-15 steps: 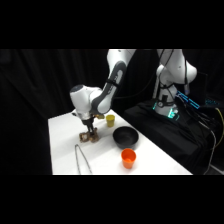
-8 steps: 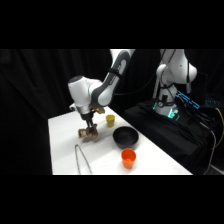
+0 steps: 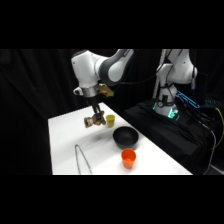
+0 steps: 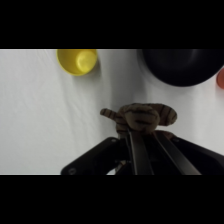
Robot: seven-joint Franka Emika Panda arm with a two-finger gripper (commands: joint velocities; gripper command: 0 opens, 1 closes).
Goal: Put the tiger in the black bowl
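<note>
The tiger (image 3: 94, 120), a small tan-brown striped plush, hangs in the air above the white table, pinched in my gripper (image 3: 95, 118). In the wrist view the tiger (image 4: 142, 117) sits right at my fingers, which are shut on it. The black bowl (image 3: 125, 136) rests on the table to the right of the tiger and nearer the camera; in the wrist view the black bowl (image 4: 179, 65) lies at the upper right, cut by the picture's edge.
A small yellow-green cup (image 3: 110, 119) stands just right of the gripper, seen also as the yellow cup (image 4: 77, 61) at upper left. An orange cup (image 3: 128, 158) stands in front of the bowl. Metal tongs (image 3: 81, 159) lie at the table's near left.
The arm has risen, lifting the tiger off the table surface into the air. Bowl, cups and tongs have stayed put.
</note>
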